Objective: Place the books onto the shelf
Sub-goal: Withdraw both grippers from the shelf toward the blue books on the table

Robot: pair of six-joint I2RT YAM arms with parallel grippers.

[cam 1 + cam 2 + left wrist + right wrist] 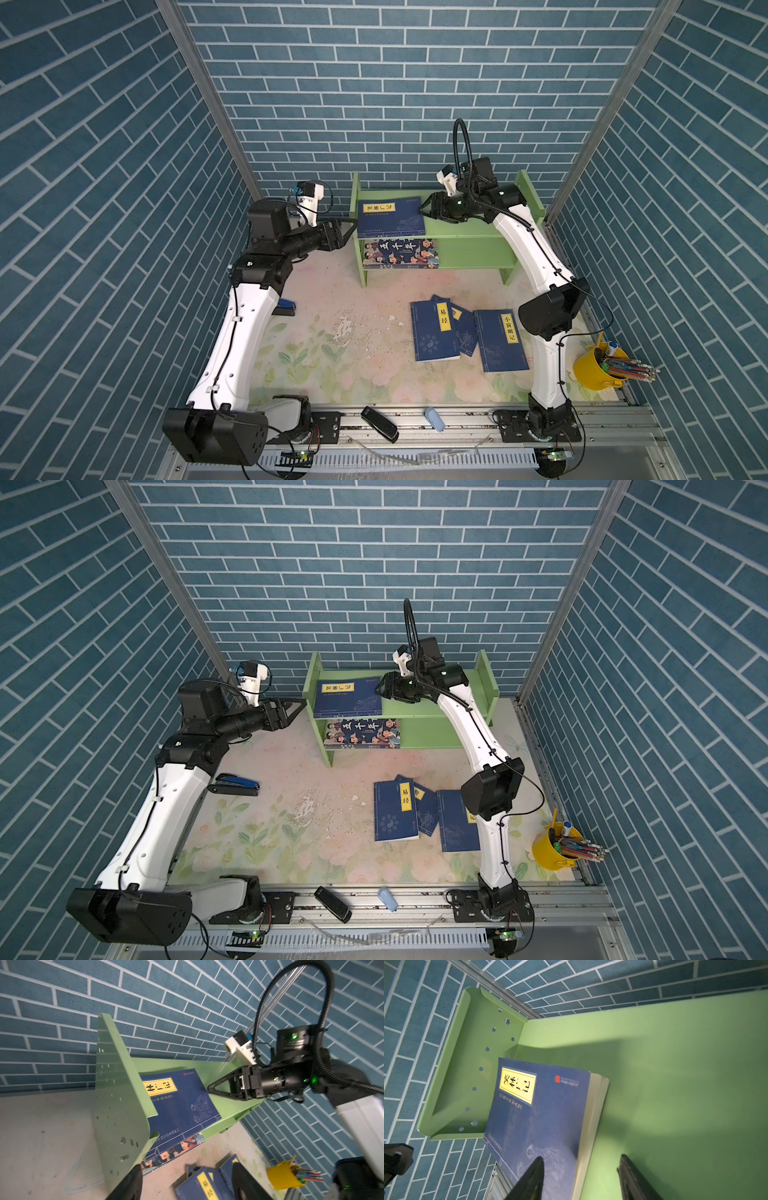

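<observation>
Thin navy yellow-labelled book is laid on light green metal shelf, upper centre; left gripper and right gripper are held wide, empty; lower-right navy books are to be gripped next.

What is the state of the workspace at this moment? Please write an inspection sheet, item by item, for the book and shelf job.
Surface: floral mat, with a worn patch near the middle.
Job's things: shelf at the back; navy book flat on its top tier; cartoon book on the lower tier; three navy books loose on the mat, partly overlapping.
Clutter: blue stapler; black stapler and pale blue object on the front rail; yellow cup of pens.
Grippers: left gripper open, beside the shelf's side panel; right gripper open, at the top book's page edge.
Cables: black conduit loops above the right wrist; no snag seen.
Surroundings: blue brick-pattern walls.
</observation>
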